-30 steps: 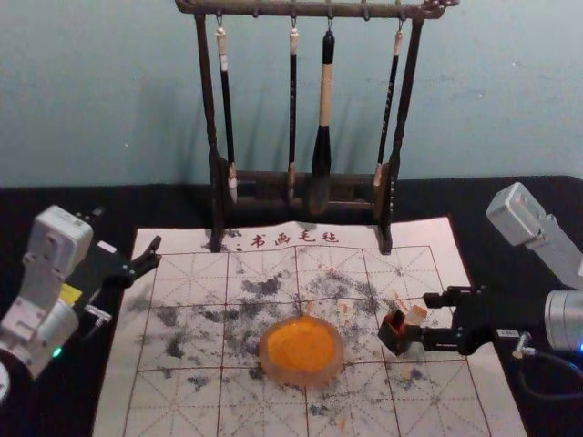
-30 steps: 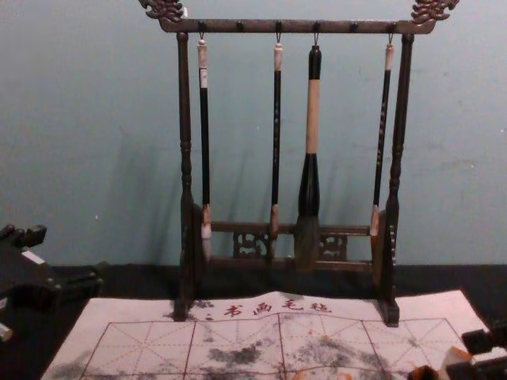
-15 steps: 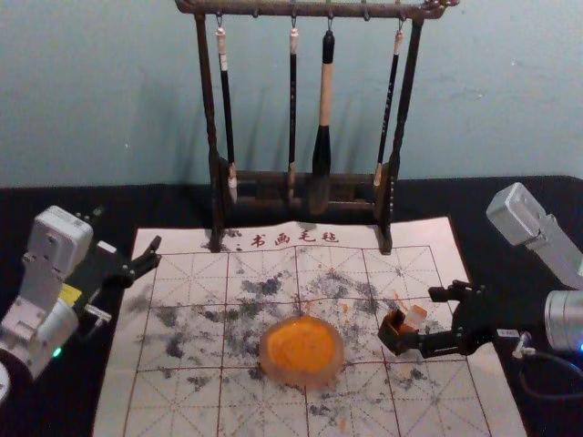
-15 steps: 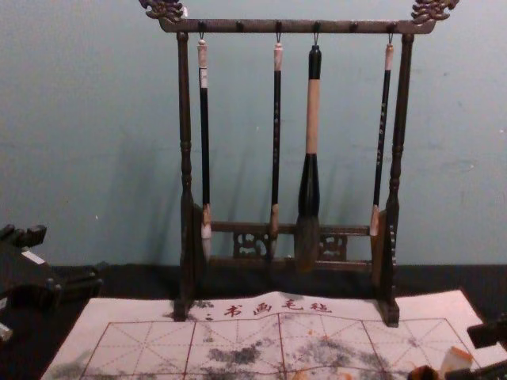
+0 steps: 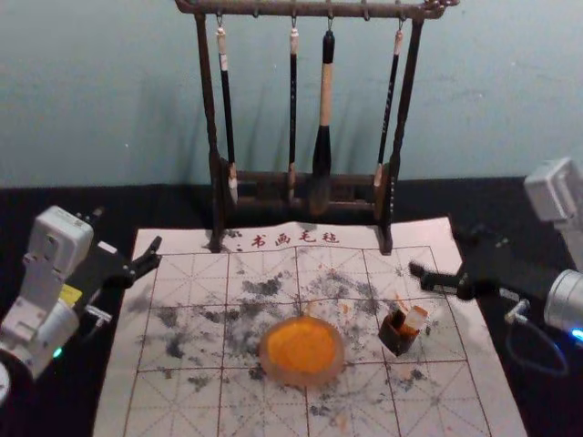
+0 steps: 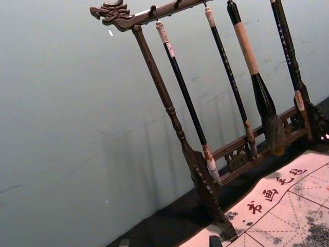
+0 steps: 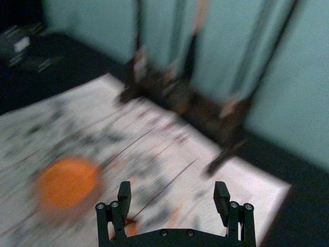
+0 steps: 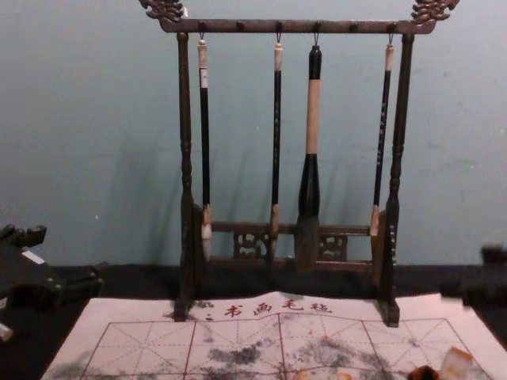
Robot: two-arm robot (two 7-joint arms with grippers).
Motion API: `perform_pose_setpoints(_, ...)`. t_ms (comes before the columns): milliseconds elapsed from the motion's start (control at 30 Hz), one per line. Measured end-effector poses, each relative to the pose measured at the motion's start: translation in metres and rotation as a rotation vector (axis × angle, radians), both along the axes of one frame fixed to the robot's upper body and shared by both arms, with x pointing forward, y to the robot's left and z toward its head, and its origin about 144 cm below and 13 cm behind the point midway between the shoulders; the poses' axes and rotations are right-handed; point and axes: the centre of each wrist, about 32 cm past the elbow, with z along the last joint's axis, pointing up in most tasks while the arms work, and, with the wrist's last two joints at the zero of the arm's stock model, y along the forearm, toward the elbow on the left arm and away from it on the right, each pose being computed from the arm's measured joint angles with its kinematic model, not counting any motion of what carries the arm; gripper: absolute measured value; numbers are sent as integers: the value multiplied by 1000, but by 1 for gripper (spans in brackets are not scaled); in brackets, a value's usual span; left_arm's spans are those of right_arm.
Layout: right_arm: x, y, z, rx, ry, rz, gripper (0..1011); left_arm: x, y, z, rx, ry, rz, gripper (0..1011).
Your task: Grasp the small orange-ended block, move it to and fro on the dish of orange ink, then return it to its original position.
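We see the small block [image 5: 399, 337], dark and pale with orange on it, sitting on the mat [image 5: 182, 401], to the right of the dish [image 5: 302, 377]. Our right gripper [image 5: 434, 250] is beyond it, released, its fingers apart and holding nothing. Our left gripper [image 5: 127, 229] is parked at the left, also spread.
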Motion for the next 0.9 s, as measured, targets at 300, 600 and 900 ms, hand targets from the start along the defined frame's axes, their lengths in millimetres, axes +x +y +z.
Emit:
perform_pose_setpoints(300, -28, 20, -49, -86, -411, -367, 1000, 0, 0, 0, 0, 0, 0, 1001)
perform_pose_setpoints(600, -34, 24, -94, -189, -433, -500, 1000, 0, 0, 0, 0, 0, 0, 1001)
perform_pose_setpoints(900, -31, 23, -97, -186, -411, -518, 1000, 0, 0, 0, 0, 0, 0, 1001)
